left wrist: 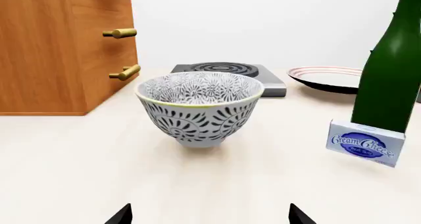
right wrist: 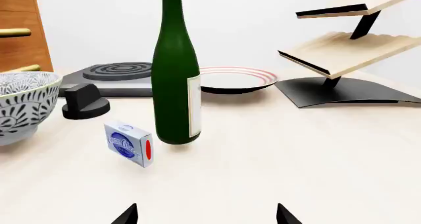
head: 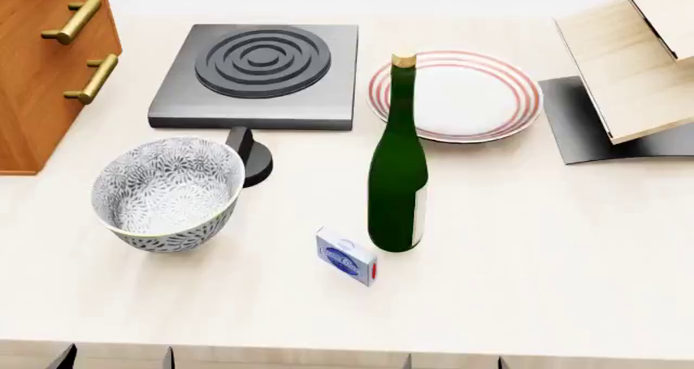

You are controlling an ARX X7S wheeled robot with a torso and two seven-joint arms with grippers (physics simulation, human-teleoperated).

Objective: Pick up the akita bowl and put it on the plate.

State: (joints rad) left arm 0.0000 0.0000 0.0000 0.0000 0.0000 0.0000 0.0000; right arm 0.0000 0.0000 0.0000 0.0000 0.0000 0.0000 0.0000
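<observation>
The akita bowl (head: 168,192), white with a dense grey-black floral pattern, stands upright on the pale counter at the front left. The left wrist view shows the akita bowl (left wrist: 199,108) straight ahead of my left gripper (left wrist: 210,216), which is open, empty and well short of it. The plate (head: 477,97), white with red rings, lies at the back, right of centre, behind a green bottle. My right gripper (right wrist: 206,215) is open and empty, facing the bottle, with the plate (right wrist: 237,80) beyond it and the akita bowl (right wrist: 19,105) at the side. In the head view only fingertips (head: 65,357) show at the near edge.
A tall green bottle (head: 398,182) and a small cream cheese box (head: 346,257) stand between bowl and plate. A dark stove burner (head: 260,64) with a black knob (head: 252,154) lies behind the bowl. A wooden cabinet (head: 44,60) stands at the left, a wooden rack (head: 639,52) at the right.
</observation>
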